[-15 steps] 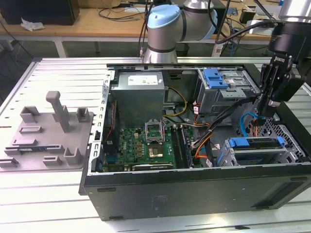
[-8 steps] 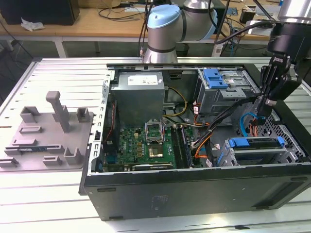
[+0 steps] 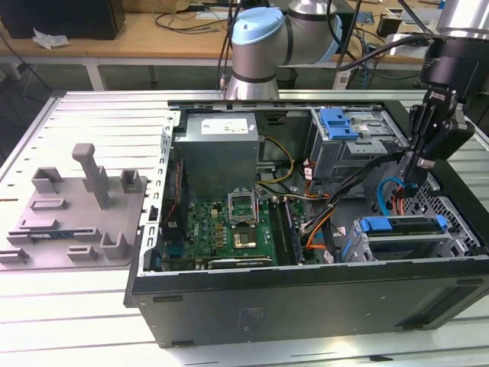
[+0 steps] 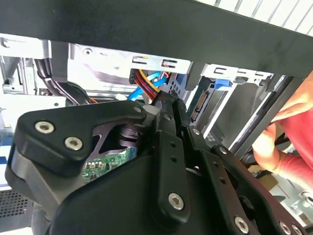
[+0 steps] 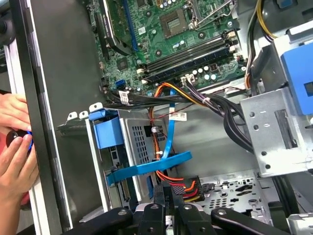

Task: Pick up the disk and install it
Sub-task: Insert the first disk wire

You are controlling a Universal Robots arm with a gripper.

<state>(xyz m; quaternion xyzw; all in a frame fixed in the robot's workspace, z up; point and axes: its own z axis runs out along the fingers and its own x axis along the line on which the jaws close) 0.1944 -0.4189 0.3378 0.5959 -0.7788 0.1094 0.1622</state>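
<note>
The gripper (image 3: 409, 176) hangs in the computer case (image 3: 306, 306), its 2 fingers closed on something small by the cables. The disk (image 3: 403, 226) sits nearby in the cage (image 5: 139, 141) at the case's near corner, tucked in so it cannot slide.

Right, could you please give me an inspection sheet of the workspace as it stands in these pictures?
Surface: slatted metal table carrying an open computer case.
Job's things: the disk, blue-railed, sits in the lower drive cage, apart from the gripper.
Clutter: grey fixture beside the case, on the exterior view's left.
Grippers: gripper closed on something small by the cables, above the case's drive end.
Cables: blue cable and black bundle near the cage.
Surroundings: a person's hands at the case's outer wall; workbench behind.
</note>
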